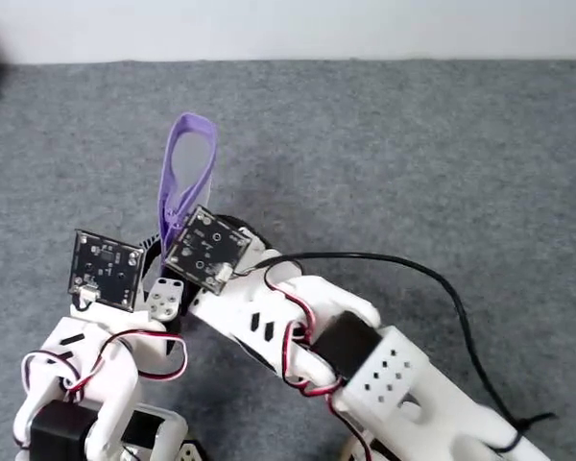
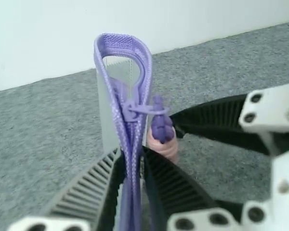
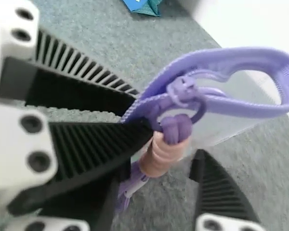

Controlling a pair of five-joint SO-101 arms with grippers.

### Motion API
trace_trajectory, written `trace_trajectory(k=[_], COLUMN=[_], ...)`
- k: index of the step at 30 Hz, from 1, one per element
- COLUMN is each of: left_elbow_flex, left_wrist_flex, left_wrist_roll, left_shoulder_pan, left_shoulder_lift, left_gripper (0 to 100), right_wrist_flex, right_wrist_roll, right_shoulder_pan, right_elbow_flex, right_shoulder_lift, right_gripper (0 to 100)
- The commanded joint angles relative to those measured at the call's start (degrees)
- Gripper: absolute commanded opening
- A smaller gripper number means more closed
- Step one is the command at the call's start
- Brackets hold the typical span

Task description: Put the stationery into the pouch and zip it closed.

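Observation:
The purple-edged pouch [image 1: 187,168] is held up on edge above the grey carpet, and the top part of its zipper gapes as a loop. My left gripper [image 2: 131,159] is shut on the zipper band [image 2: 130,192] low down. The zipper slider's purple knotted pull [image 3: 176,126] hangs at the tip of one finger [image 3: 96,139] of my right gripper [image 3: 175,147]. That gripper is open, with its other finger [image 3: 216,192] well apart. The pull's pink ribbed part hangs outside the pouch, just under the knot. In the left wrist view the right finger [image 2: 207,125] points at the pull [image 2: 160,124].
Both arms crowd together at the pouch's near end [image 1: 178,240]. A cable [image 1: 442,288] trails over the right arm. A blue object [image 3: 142,6] lies on the carpet farther off. A white wall [image 1: 288,29] bounds the carpet at the back.

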Motion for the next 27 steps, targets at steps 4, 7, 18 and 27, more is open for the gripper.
trace_trajectory(k=[4,7,18,27], left_elbow_flex=[-0.4,-0.4,-0.4,-0.4], left_wrist_flex=[-1.2,-1.1,-1.1,-1.1], left_wrist_roll=[-0.4,-0.4,-0.4,-0.4], left_shoulder_pan=[0.2,0.1,0.0,0.0], left_shoulder_lift=[-0.2,-0.2,-0.2,-0.2], left_gripper=[2,2,2,14], right_wrist_flex=[-4.3,-3.8,0.5,7.3], right_wrist_roll=[0.5,0.5,4.3,7.3], right_shoulder_pan=[-1.4,0.3,6.5,5.8], right_elbow_flex=[-3.8,-3.9,-3.6,-3.5], right_shoulder_lift=[0.0,0.0,-5.5,-9.6], right_gripper=[0.9,0.9,0.9,0.8])
